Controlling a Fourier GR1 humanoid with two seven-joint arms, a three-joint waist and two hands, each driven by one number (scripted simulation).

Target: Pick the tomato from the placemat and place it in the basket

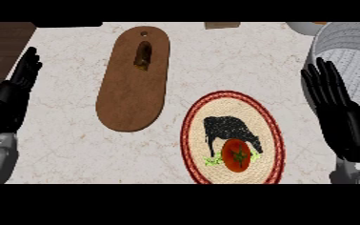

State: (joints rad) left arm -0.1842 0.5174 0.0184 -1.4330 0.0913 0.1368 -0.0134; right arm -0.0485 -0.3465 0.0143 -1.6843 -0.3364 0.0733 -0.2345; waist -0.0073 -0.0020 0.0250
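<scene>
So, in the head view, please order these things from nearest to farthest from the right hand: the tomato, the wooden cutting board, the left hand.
Measured from the right hand, at the view's right edge:
1. The tomato, on the round placemat, just left of and below that hand.
2. The wooden cutting board, at centre-left on the counter.
3. The left hand, at the far left edge.

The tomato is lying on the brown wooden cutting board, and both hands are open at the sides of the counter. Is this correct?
Not quite. The head view shows the tomato on the round woven placemat, not on the wooden cutting board, which lies to its left. The rest holds: the left hand and the right hand are both open at the sides.
</scene>
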